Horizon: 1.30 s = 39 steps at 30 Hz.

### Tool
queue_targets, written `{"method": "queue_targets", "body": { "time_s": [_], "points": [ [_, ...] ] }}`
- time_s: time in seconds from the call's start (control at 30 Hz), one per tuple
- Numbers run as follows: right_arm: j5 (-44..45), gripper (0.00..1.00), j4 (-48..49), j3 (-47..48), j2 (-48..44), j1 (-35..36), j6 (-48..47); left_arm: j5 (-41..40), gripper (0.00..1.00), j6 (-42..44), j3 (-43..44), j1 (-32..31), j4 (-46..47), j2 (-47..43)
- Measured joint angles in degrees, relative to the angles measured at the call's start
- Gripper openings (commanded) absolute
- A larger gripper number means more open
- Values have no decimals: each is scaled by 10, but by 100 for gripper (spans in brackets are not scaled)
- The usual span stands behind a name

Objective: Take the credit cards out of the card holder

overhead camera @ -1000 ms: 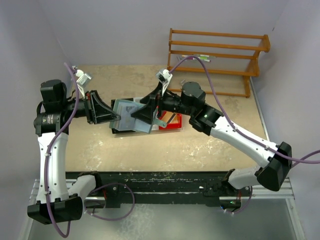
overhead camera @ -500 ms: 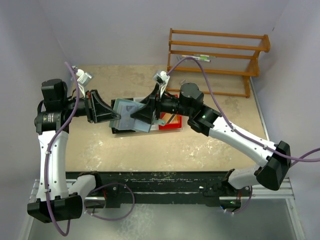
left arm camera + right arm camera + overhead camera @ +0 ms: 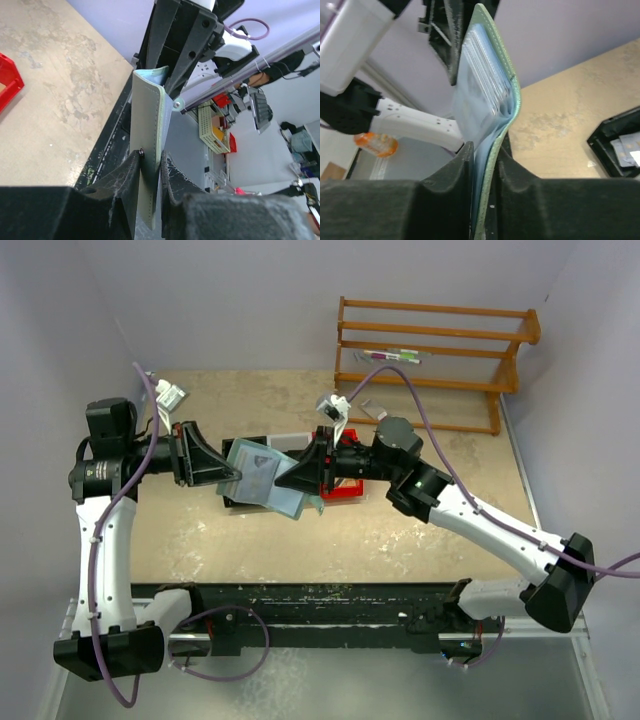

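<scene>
The left gripper pinches the card holder at its 9 o'clock edge, with its jaws closed tight on it. The grey-green holder is up in the air over a black tray, and it is wide open. Light blue credit cards sit in its pockets. The right gripper bites the holder's 3 o'clock edge, and its jaws are closed on it too. A red bin lies at 3 o'clock. A wooden rack stands at 1 o'clock.
</scene>
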Motion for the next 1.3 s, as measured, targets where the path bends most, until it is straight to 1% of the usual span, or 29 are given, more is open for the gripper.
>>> {"method": "queue_targets", "body": {
  "time_s": [0.07,0.13,0.17,0.27,0.43,0.63,0.9,0.93,1.0,1.03,1.07,1.1,1.17,1.23,1.3],
  "points": [
    [-28,4,21,-5,-5,-2,17,7,0,2,0,0,-3,1],
    [-48,0,36,-7,-9,-6,34,17,0,3,1,0,-9,1],
    [-57,0,40,-7,-9,-7,43,23,1,4,3,0,-11,1],
    [-65,0,49,-9,-9,-7,56,25,6,4,7,-2,-15,1],
    [-74,0,60,-12,-9,-9,70,24,21,7,7,-3,-17,3],
    [-76,0,64,-12,-9,-11,87,24,33,13,7,-3,-21,3],
    [-95,0,90,-12,-5,-11,117,21,39,56,7,-3,-46,3],
    [-95,0,92,-12,-4,-11,119,21,37,60,7,-3,-50,3],
    [-94,0,93,-12,-1,-11,121,20,28,67,7,-3,-57,3],
    [-92,9,91,-12,2,-11,120,20,22,69,7,-3,-59,2],
    [-90,34,87,-12,4,-11,120,19,17,71,8,-3,-61,2],
    [-87,41,82,-11,7,-12,119,18,14,73,9,-2,-63,1],
    [-74,52,68,-9,12,-13,114,13,10,78,9,-2,-63,-1],
    [-57,63,50,-3,20,-14,108,10,9,83,9,-2,-64,-2],
    [-40,71,43,-1,26,-14,103,8,9,88,9,-2,-64,-3]
  ]
}}
